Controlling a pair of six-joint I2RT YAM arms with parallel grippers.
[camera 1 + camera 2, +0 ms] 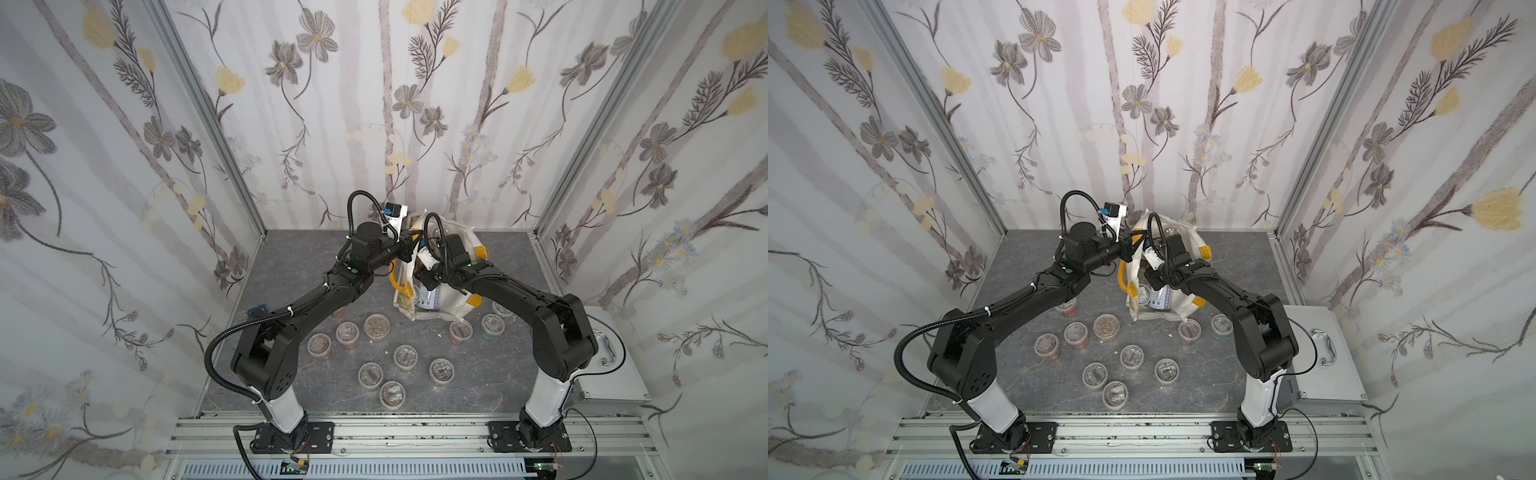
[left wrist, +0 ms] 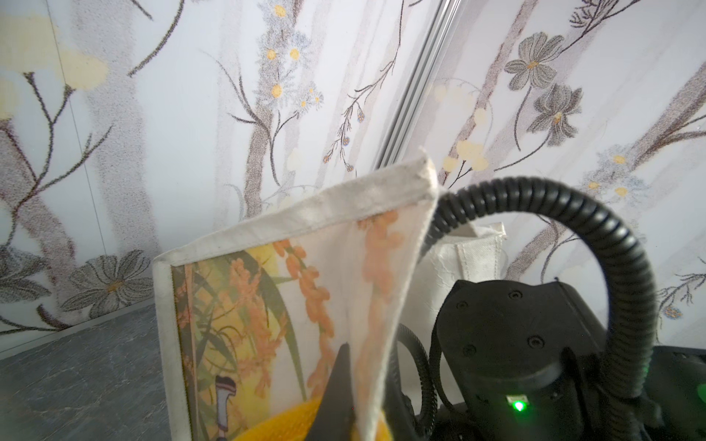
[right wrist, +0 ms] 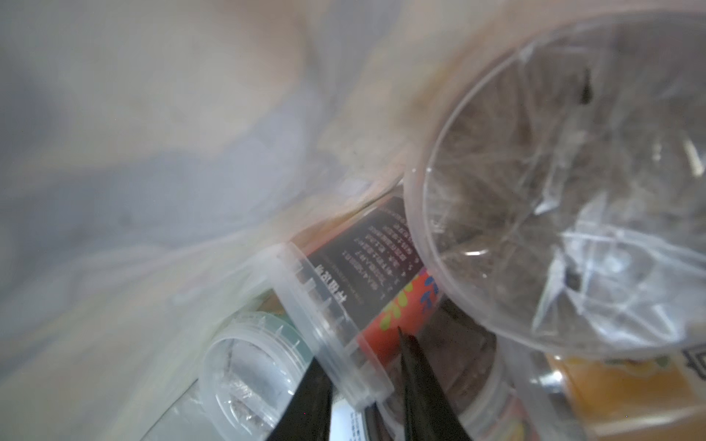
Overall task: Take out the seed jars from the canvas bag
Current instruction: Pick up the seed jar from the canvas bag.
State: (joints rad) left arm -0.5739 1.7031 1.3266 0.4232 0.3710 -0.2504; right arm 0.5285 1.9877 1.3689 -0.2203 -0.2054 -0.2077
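Observation:
The canvas bag [image 1: 453, 291] [image 1: 1177, 305] stands at the back middle of the table, mouth upward. My left gripper [image 1: 409, 245] [image 2: 363, 362] is shut on the bag's rim cloth beside a yellow handle [image 2: 290, 424]. My right gripper [image 3: 359, 345] reaches down inside the bag, and its jaws pinch the lid edge of a red-labelled seed jar [image 3: 344, 290] lying on its side. Around it lie a big clear-lidded jar [image 3: 573, 191], a small jar [image 3: 244, 362] and an orange-labelled one [image 3: 611, 389]. Several seed jars [image 1: 405, 356] [image 1: 1131, 356] stand upright on the table in front of the bag.
A silver metal case [image 1: 611, 374] [image 1: 1325, 365] lies at the table's right edge, behind the right arm. One jar [image 1: 338, 311] sits partly under the left forearm. Flowered walls close in the back and both sides.

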